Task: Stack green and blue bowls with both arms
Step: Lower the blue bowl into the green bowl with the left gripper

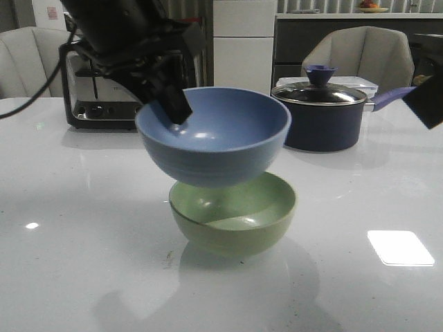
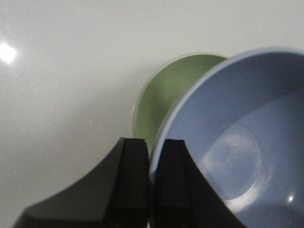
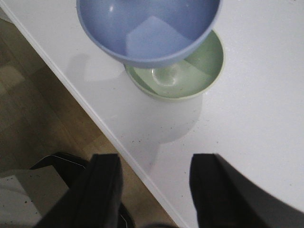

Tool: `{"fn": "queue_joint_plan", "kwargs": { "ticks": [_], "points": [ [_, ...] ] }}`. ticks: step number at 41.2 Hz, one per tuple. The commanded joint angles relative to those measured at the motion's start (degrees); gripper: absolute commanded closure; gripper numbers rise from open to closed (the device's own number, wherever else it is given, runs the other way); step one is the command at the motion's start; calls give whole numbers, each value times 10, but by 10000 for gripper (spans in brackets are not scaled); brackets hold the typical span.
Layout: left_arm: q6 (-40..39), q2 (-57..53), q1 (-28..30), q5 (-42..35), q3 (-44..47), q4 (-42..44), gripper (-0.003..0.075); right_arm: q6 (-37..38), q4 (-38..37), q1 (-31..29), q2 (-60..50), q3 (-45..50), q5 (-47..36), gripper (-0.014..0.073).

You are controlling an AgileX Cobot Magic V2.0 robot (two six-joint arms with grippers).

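The pale green bowl (image 1: pixel 234 218) stands upright on the white table, mid-front. The greyish blue bowl (image 1: pixel 213 135) hangs just above it, slightly to the left, tilted a little. My left gripper (image 1: pixel 173 105) is shut on the blue bowl's left rim, one finger inside, one outside. In the left wrist view the fingers (image 2: pixel 151 156) pinch the blue bowl's rim (image 2: pixel 228 142) with the green bowl (image 2: pixel 166 95) beneath. My right gripper (image 3: pixel 154 190) is open and empty, over the table's edge, away from both bowls (image 3: pixel 147 28) (image 3: pixel 190 76). Only a black corner of the right arm (image 1: pixel 426 100) shows at the front view's right edge.
A dark navy saucepan (image 1: pixel 324 114) with glass lid and purple handle stands back right. A black and silver toaster (image 1: pixel 100 90) stands back left behind the left arm. Chairs sit beyond the table. The table's edge (image 3: pixel 95 114) and wooden floor show in the right wrist view.
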Motion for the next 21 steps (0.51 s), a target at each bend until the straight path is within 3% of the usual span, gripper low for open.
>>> {"fn": "queue_joint_plan", "kwargs": {
  "ticks": [1,21],
  "points": [
    [-1,-7,-13,-43,-20,-19,624,-1,4,0,-7,-14,-26,148],
    [-2,71,-12,-113,-22,-31,624,-1,4,0,-7,-14,-12,148]
  ]
}}
